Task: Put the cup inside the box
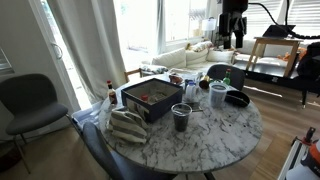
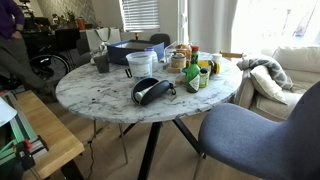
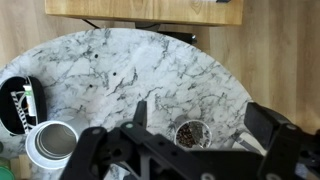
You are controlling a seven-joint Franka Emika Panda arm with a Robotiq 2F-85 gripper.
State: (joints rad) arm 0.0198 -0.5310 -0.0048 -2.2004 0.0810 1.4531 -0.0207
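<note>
Below, spread jaws partly hide the cup (image 3: 188, 132).

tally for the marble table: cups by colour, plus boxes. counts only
Dark cup: 1
White cup: 1
Dark blue box: 1
Total: 3
The bottle cluster is too small to sort, so it is not counted.
</note>
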